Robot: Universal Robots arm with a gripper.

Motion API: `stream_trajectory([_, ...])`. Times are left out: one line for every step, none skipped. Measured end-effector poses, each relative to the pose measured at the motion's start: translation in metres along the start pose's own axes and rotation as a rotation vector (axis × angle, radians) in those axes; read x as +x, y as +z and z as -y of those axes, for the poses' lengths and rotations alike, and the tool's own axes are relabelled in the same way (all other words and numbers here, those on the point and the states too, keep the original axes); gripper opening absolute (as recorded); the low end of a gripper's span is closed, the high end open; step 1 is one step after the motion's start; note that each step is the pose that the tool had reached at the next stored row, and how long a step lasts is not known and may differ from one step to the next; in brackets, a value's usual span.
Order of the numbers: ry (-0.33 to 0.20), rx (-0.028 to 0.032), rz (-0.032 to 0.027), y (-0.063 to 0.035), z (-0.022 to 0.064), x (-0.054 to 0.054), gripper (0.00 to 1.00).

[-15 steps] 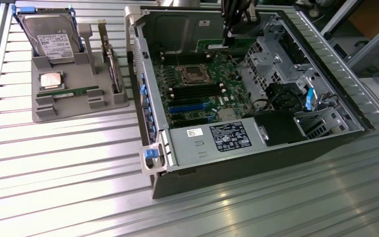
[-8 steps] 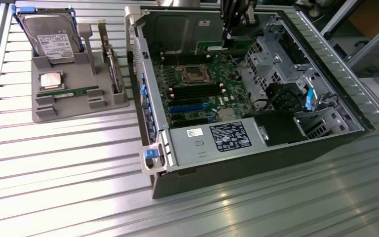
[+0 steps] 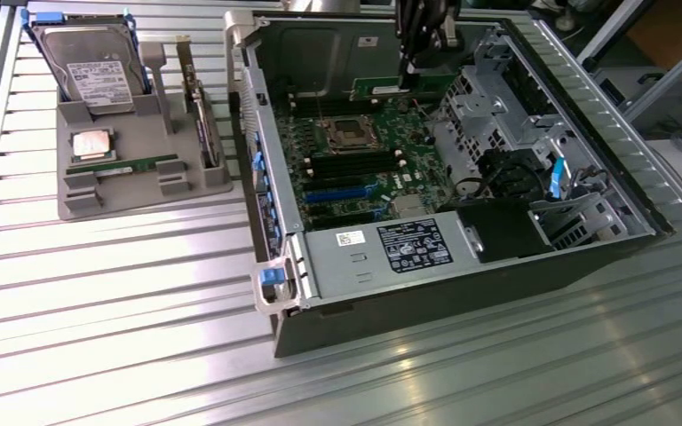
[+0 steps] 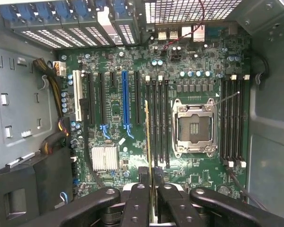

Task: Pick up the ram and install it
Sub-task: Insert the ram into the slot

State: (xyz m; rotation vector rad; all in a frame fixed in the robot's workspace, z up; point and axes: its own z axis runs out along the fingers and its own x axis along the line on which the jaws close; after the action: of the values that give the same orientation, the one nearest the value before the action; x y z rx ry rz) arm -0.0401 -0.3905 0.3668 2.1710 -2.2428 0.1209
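The claw (image 3: 414,74) (image 4: 150,178) is closed on the ram (image 3: 393,86) (image 4: 147,137); its two black fingers (image 4: 141,198) press the thin green stick from both sides. The claw holds the ram on its edge inside the open computer case (image 3: 436,297), near the far wall of the case. In the wrist view the ram stands in line with the long black memory slots (image 4: 160,123) beside the processor socket (image 4: 194,127). I cannot tell if it touches a slot.

The case lies in the middle of the worktop (image 3: 116,311). It contains the motherboard (image 3: 359,169) (image 4: 114,106) and, at its near end, a grey power supply box (image 3: 376,253).

Near the worktop's edge on the exterior view's left stands a grey holder (image 3: 139,200). In it are an upright hard drive (image 3: 95,67), a square processor chip (image 3: 92,142), a card with a metal bracket (image 3: 199,115) and a second green stick (image 3: 122,163) lying flat.
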Motion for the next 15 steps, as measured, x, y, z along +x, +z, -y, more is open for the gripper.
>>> stream_trajectory([0.0, 0.0001, -0.0007, 0.0008, 0.0, 0.0, 0.13])
stream_trajectory([0.0, 0.0001, -0.001, 0.0014, 0.0, 0.0, 0.13])
stream_trajectory([0.0, 0.0001, -0.0011, 0.002, -0.0001, 0.0, 0.13])
stream_trajectory([0.0, 0.0, -0.0013, 0.0023, -0.0001, 0.0, 0.13])
stream_trajectory([0.0, 0.0002, -0.0011, 0.0026, 0.0003, 0.0, 0.13])
stream_trajectory([0.0, 0.0002, -0.001, 0.0037, 0.0003, 0.0, 0.13])
stream_trajectory([0.0, 0.0, -0.0012, 0.0046, 0.0003, 0.0, 0.13])
stream_trajectory([0.0, 0.0001, -0.001, 0.0054, 0.0002, 0.0, 0.13])
stream_trajectory([0.0, 0.0001, -0.0014, 0.0062, 0.0002, 0.0, 0.13])
stream_trajectory([0.0, 0.0001, -0.0018, 0.0074, 0.0002, 0.0, 0.13])
stream_trajectory([0.0, 0.0001, -0.0019, 0.0085, 0.0001, 0.0, 0.13])
stream_trajectory([0.0, 0.0001, -0.0019, 0.0093, 0.0001, -0.001, 0.13])
stream_trajectory([0.0, 0.0001, -0.0019, 0.01, 0.0002, -0.001, 0.13])
stream_trajectory([0.0, 0.0001, -0.0019, 0.0105, 0.0002, -0.001, 0.13])
stream_trajectory([0.0, 0.0001, -0.0019, 0.0115, 0.0001, -0.001, 0.13])
